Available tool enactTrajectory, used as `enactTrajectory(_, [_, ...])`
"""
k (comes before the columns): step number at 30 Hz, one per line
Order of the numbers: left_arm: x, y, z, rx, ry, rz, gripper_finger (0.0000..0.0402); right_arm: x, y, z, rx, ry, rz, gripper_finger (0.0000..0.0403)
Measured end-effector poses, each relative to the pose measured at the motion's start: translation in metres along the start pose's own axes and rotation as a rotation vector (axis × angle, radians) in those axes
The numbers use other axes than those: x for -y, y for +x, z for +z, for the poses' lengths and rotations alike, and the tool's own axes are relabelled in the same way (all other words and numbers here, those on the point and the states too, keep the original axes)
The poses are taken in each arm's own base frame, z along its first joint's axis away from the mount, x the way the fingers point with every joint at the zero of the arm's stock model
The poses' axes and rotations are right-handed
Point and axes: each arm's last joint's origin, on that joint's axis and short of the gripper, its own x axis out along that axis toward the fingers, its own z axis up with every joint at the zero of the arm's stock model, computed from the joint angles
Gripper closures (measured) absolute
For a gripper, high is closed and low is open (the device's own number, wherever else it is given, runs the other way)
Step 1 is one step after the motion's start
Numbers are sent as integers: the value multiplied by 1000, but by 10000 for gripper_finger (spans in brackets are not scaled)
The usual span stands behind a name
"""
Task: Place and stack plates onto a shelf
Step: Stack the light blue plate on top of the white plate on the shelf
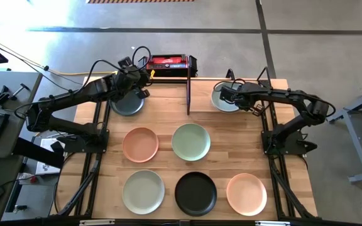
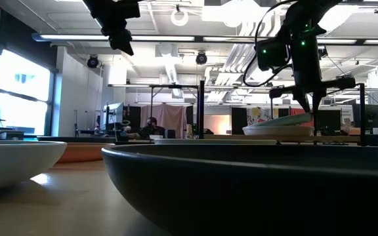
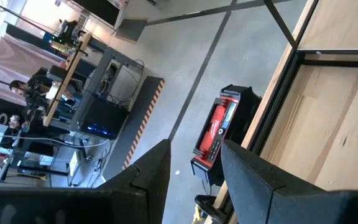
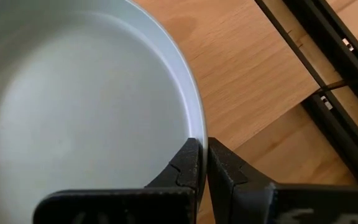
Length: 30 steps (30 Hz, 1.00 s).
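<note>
On the shelf (image 1: 201, 100), right of its upright black bar (image 1: 188, 94), my right gripper (image 4: 202, 158) is shut on a pale green plate (image 1: 222, 100). In the low view this plate (image 2: 286, 120) tilts over another pale plate (image 2: 277, 131). My left gripper (image 1: 144, 75) hovers open and holds nothing, above a dark plate (image 1: 127, 104) that lies at the table's far left. Several more plates lie flat on the table: peach (image 1: 140, 144), green (image 1: 191, 142), pale green (image 1: 143, 191), black (image 1: 195, 193) and peach (image 1: 246, 194). My right gripper pinches the pale green plate's rim (image 4: 196, 127), one finger (image 4: 185, 163) over the inside and the other over the wood outside. The fingers come steeply from above. The plate is tilted, its gripped side raised and its other side down on the plate beneath.
A red and black device (image 1: 168, 62) sits just beyond the table's far edge, near my left gripper. Black frame tubes (image 4: 328, 93) run along the wood beside the held plate. The black plate (image 2: 254, 190) fills the low view's foreground.
</note>
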Motion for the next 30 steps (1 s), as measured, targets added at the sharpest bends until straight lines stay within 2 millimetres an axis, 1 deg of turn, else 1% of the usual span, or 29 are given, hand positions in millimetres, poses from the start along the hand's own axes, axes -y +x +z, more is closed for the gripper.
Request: enactTrajectory(30, [0, 0, 0, 1, -1, 0, 268, -1, 1, 1, -1, 22, 8, 402])
